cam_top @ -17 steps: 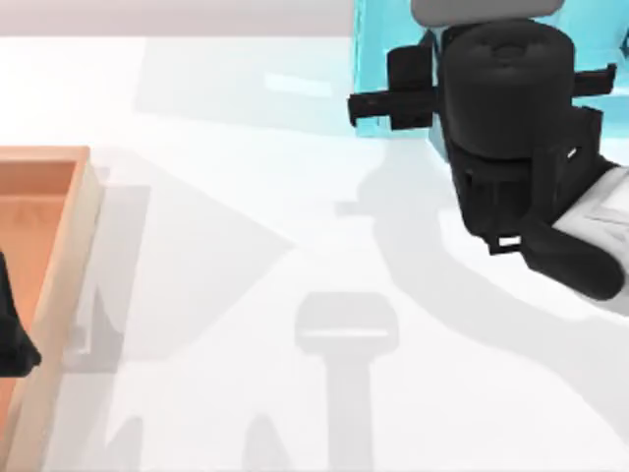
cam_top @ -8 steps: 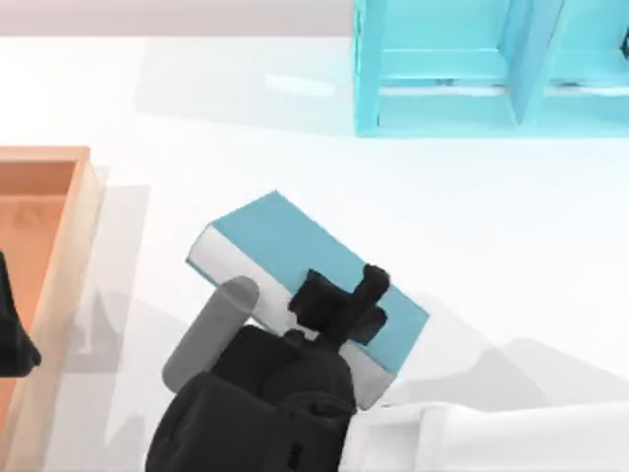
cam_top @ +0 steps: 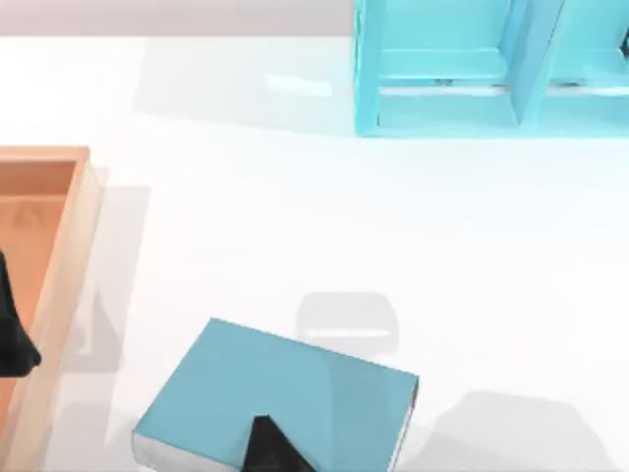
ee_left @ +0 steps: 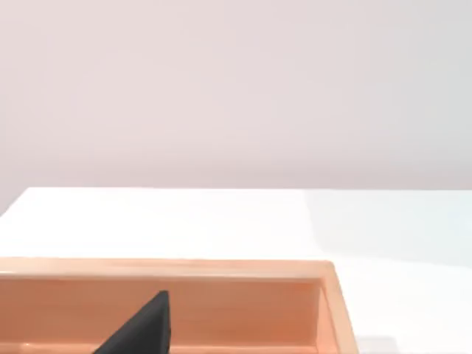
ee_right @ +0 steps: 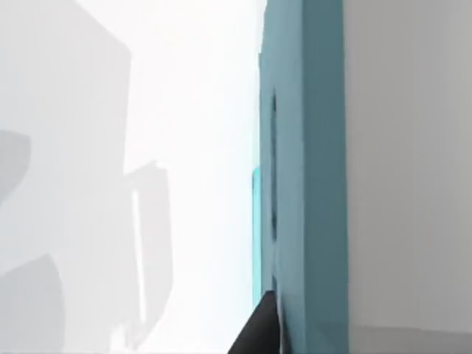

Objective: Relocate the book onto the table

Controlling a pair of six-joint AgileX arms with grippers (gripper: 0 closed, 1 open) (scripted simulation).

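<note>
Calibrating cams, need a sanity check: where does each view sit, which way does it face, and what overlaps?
Top view: above the table, facing down on the book, the cyan shelf and the wooden tray; a dark piece of the right claw lies over the book, and a dark part of the left arm sits at the tray.
Left wrist view: on the left arm, facing across the tray and table to a plain wall; one dark claw tip shows.
Right wrist view: on the right arm, tight against the book; one dark claw tip shows.
Shared: top and left wrist share the tray; top and right wrist share the book.

Plain pale wall (ee_left: pixel 236 88) behind, soft shadows.
</note>
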